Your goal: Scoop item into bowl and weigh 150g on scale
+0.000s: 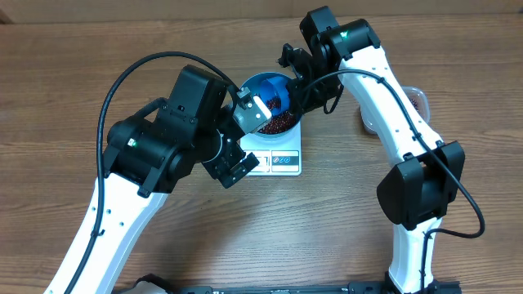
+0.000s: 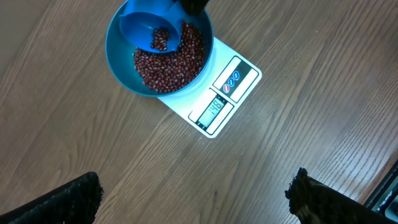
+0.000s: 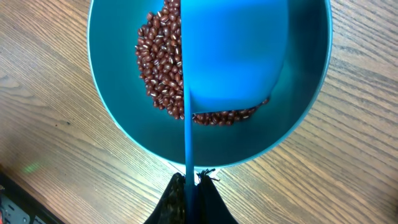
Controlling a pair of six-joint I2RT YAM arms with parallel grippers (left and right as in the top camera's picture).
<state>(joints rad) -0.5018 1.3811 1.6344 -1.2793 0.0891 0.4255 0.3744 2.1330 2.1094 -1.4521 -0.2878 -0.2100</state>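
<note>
The only writing in sight is on the scale. The left wrist view shows its pale display window with dark digits that look like 148, though they are too small for me to be sure. Beside the display is a panel with 3 round buttons, 2 blue and 1 red, whose markings are too small to read.

The blue bowl sits on the far end of the scale and overhangs its edge, leaving the display and buttons clear. Inside it is a heap of dark red-brown beans, piled toward the side nearest the display. A small blue scoop hangs over the bowl with a few beans in its cup.

The right pincer is clamped tight on the scoop's thin handle. In its own view the handle runs edge-on up the middle, and the scoop's plain blue face hides part of the heap. The few beans in the cup do not show there.

The left pincer holds nothing. Its 2 black fingers are spread as wide as they go at the bottom corners of its view, above the bare wooden table in front of the scale.

Only the overhead view shows both arms leaning in over the scale, and a clear tub mostly hidden behind the right arm. I cannot make out what is in it.
</note>
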